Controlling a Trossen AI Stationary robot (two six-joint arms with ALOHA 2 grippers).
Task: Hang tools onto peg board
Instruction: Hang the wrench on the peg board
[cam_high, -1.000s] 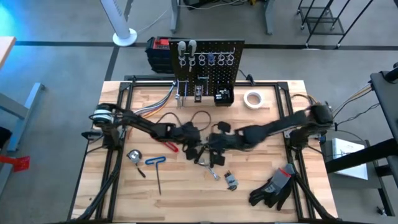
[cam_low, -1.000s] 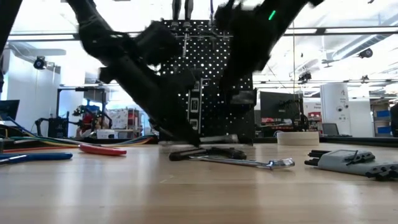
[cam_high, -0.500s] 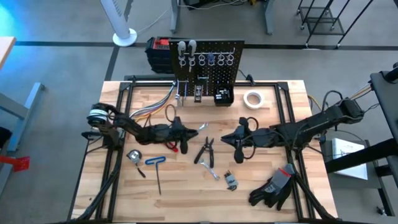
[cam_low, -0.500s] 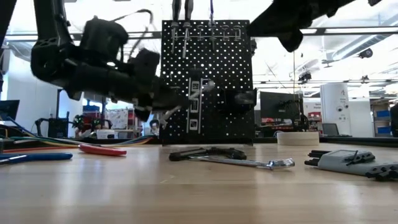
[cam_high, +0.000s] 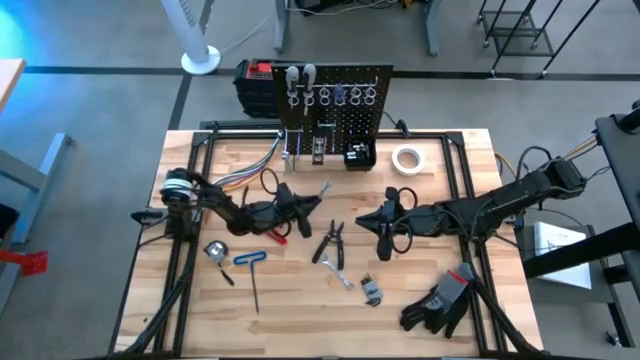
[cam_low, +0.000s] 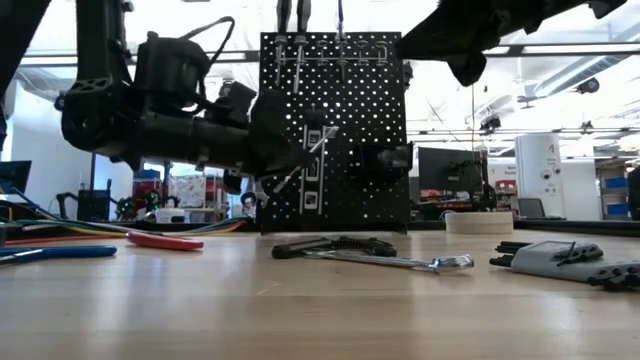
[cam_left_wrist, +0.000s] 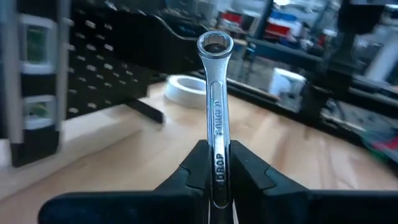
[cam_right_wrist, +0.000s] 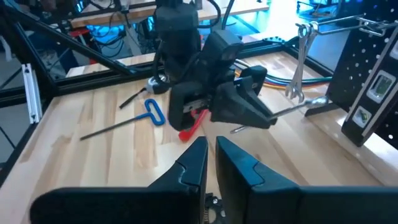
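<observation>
A silver combination wrench (cam_left_wrist: 215, 118) with a ring end is clamped between the left gripper (cam_high: 305, 204)'s dark fingers, raised off the wooden table (cam_high: 300, 310) in front of the upright black perforated peg board (cam_high: 335, 110), not yet on a hook. Black pliers (cam_high: 327, 243), another silver wrench (cam_low: 400, 261) and a blue-handled T-shaped tool (cam_high: 250, 262) lie on the tabletop. The right gripper (cam_high: 383, 221) hangs above the table's middle right, fingers closed on nothing. Near the board sits a white tape roll (cam_high: 405, 159); black gloves (cam_high: 440, 300) lie at the near right.
</observation>
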